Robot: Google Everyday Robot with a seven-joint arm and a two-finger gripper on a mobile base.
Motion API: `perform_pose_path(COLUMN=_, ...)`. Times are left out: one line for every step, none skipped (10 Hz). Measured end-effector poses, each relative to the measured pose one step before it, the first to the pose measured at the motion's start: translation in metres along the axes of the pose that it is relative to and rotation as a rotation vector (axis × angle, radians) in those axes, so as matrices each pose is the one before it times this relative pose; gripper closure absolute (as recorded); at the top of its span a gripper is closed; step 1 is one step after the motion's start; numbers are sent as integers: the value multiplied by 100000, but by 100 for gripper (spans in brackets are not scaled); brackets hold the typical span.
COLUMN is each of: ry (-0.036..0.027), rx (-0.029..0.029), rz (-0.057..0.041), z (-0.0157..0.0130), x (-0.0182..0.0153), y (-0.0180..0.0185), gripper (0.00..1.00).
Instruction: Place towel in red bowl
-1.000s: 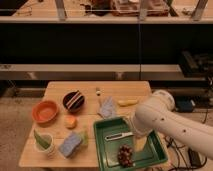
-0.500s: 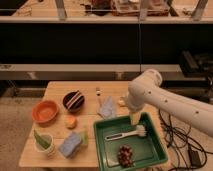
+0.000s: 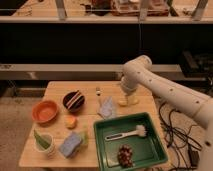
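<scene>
A small grey-blue towel (image 3: pixel 106 108) lies crumpled on the wooden table (image 3: pixel 57 90), just behind the green tray's back left corner. The red bowl (image 3: pixel 45 111) sits empty at the table's left side. My gripper (image 3: pixel 128 95) hangs at the end of the white arm that reaches in from the right. It points down over a yellow banana (image 3: pixel 128 102) at the table's back right, a little to the right of the towel and far from the bowl.
A green tray (image 3: pixel 152 150) at the front right holds a white brush (image 3: pixel 128 134) and a bunch of grapes (image 3: pixel 124 155). A dark bowl (image 3: pixel 73 100), an orange fruit (image 3: pixel 71 121), a blue-and-green sponge (image 3: pixel 72 144) and a white cup with a green leaf (image 3: pixel 43 143) stand on the left half.
The arm has swung from over the green tray toward the back of the table, and the gripper now hangs above the banana. The objects on the table have not moved.
</scene>
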Motion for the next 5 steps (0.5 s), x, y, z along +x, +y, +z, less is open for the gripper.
perform_pose_path(ry=-545, rx=-1058, rz=275, z=575, x=67, y=-566, gripper=20)
perform_pose_path(ry=-290, rx=-850, rz=224, z=375, x=69, y=-262, gripper=20)
perform_pose_path(ry=-85, rx=-91, rz=123, z=52, x=47, y=-106, gripper=20)
perform_pose_path(ry=-17, rx=-5, rz=63, z=-8, x=22, y=21, gripper=20)
perform_pose_path(ry=24, rx=10, rz=96, z=-4, x=63, y=38, gripper=20)
